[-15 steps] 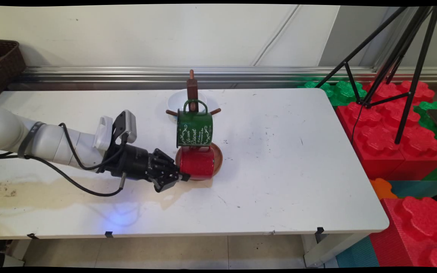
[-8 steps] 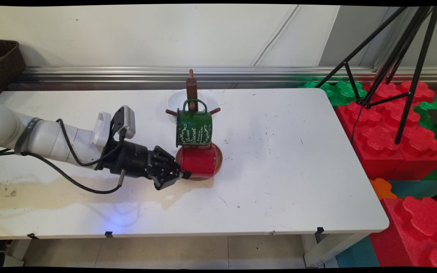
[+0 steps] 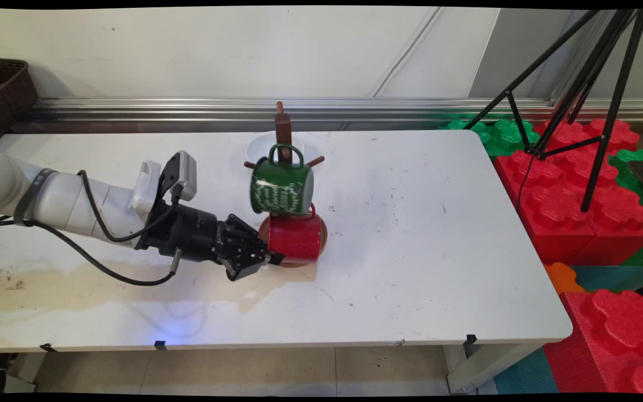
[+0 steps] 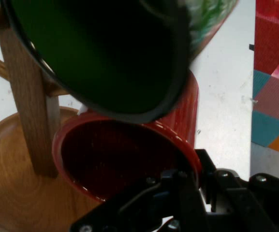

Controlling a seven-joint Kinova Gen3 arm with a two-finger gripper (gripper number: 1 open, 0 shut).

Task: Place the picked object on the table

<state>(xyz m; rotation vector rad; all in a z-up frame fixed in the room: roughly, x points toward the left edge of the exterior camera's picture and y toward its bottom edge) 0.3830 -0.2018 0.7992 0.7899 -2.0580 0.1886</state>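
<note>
My gripper (image 3: 270, 258) is shut on the rim of a red mug (image 3: 294, 239), which lies on its side with its mouth towards the hand. In the hand view one finger is inside the red mug (image 4: 129, 159) and the other outside, with the gripper (image 4: 193, 176) at the rim's lower right. The mug is over the round base (image 4: 13, 193) of a wooden mug tree (image 3: 283, 129). A green mug (image 3: 281, 187) hangs by its handle from a peg and rests tilted against the top of the red mug. Its dark mouth (image 4: 105, 53) fills the top of the hand view.
A white bowl (image 3: 260, 146) stands behind the mug tree. A dark basket (image 3: 3, 95) is at the far left corner. A black tripod (image 3: 584, 84) and red and green foam blocks (image 3: 578, 190) stand beyond the table's right edge.
The hand has moved up and slightly right with the red mug. The red mug has pushed the green mug from hanging straight to a tilt.
</note>
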